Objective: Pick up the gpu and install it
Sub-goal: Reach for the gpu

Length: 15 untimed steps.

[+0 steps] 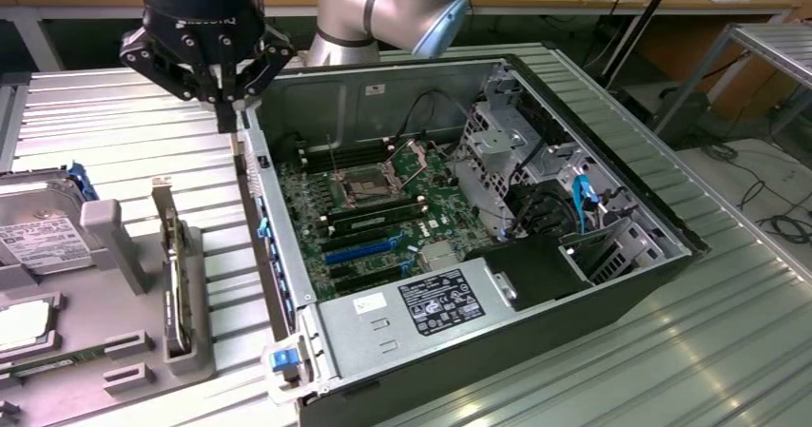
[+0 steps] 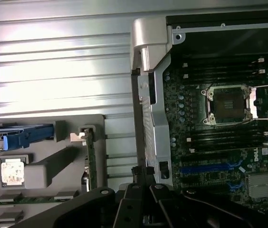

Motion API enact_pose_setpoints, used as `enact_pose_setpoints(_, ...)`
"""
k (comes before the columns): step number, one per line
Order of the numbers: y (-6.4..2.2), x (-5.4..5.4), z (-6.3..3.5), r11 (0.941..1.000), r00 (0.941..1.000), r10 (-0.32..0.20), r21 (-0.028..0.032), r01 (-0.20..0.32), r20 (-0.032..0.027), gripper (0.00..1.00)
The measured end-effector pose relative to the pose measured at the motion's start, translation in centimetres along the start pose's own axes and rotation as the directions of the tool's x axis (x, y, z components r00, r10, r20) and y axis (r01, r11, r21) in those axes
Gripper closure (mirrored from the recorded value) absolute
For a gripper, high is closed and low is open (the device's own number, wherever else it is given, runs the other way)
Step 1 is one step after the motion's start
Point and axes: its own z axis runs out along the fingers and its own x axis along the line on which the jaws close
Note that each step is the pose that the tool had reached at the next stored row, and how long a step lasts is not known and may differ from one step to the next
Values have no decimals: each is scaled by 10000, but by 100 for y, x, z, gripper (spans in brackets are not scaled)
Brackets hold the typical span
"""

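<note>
Exterior view: gripper (image 1: 226, 99) hangs just above the rear wall of the open computer case (image 1: 609, 294). Its fingertips are drawn together and hold nothing. The gpu (image 1: 171, 265) is well apart from the gripper, lower and on the side away from the case. It stands on edge in a grey holder (image 1: 114, 227). Count: 1 gripper, 1 gpu, 1 holder, 1 case.

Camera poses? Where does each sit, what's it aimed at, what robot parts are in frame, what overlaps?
Exterior view: raised off the arm, looking down obliquely at the open computer case; gripper and arm at top.
Wrist view: on the wrist, looking down past the gripper at the case edge.
Shared: CPU socket, gpu in its holder.
</note>
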Motion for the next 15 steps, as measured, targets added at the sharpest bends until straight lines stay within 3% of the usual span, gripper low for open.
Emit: enact_pose_setpoints(15,-23,304,-9,10000,10000,0,0,0,0,89)
